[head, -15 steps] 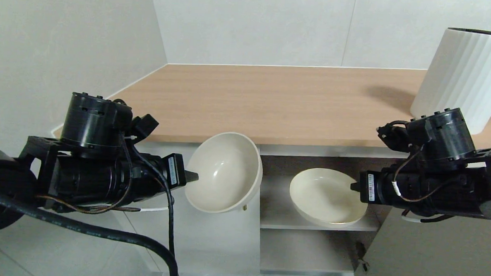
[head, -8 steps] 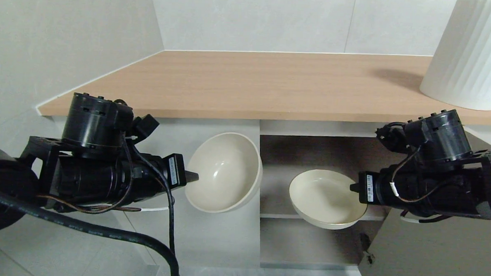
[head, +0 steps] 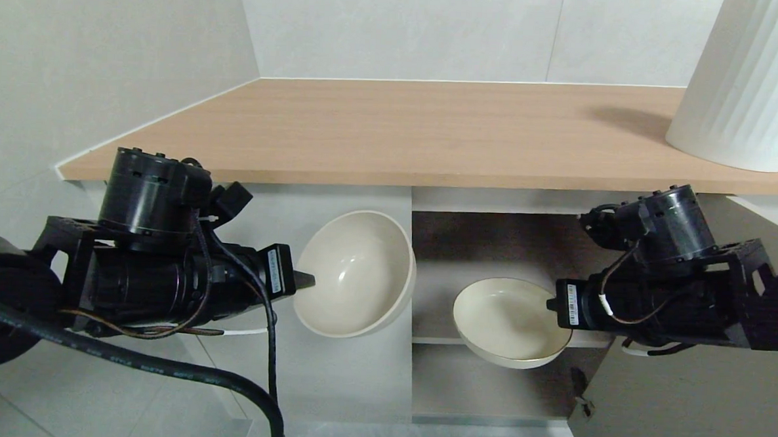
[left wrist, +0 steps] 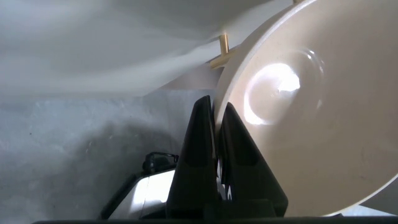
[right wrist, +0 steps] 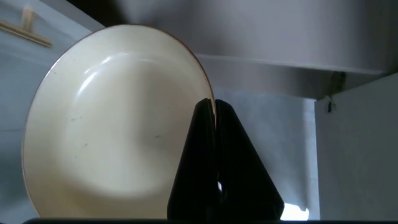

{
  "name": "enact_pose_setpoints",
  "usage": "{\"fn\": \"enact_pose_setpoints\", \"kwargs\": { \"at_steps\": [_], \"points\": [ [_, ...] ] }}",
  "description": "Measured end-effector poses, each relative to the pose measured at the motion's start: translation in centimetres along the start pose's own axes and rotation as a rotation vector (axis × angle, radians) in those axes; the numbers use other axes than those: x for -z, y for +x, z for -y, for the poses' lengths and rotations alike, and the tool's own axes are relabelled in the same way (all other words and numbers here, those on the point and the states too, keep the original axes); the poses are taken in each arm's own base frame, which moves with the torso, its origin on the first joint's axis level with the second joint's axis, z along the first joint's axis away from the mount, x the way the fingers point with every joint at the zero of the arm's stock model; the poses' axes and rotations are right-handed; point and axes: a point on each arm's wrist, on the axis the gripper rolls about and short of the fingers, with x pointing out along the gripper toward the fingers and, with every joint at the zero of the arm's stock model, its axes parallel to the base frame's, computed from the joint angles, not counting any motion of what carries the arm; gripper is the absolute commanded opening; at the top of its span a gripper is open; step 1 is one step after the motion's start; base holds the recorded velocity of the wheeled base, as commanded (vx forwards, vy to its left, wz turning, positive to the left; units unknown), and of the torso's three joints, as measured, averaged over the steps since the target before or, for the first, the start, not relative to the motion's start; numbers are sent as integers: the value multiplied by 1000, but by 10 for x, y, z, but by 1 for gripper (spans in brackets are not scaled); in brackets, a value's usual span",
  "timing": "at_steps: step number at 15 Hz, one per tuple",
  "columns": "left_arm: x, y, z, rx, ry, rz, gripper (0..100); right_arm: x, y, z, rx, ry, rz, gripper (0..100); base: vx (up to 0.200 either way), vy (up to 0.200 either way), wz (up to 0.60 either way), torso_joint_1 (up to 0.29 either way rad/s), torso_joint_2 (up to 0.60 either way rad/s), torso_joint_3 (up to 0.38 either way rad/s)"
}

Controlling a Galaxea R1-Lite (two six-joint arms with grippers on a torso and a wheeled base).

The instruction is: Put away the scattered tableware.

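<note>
Presently the left pincer (head: 307, 280) clamps the deep bowl (head: 353, 276) by its rim, the right pincer (head: 552, 304) the shallow dish (head: 506, 319), cabinet shelf (head: 432, 306) just beyond it; neither piece is stowed.

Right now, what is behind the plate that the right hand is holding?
Behind the plate, pinched at its rim by the right hand, is the open cabinet with a pale shelf. The plate covers part of that shelf, so anything there is hidden.
</note>
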Motion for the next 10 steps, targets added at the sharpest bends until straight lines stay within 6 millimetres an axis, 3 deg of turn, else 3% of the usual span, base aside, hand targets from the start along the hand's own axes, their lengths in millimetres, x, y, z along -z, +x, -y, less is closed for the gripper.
{"fn": "enact_pose_setpoints", "kwargs": {
  "at_steps": [10],
  "points": [
    [1,1,1,3,2,-9,0,18,109,3,63,29,59,0,0,0,0,0,0,0]
  ]
}}
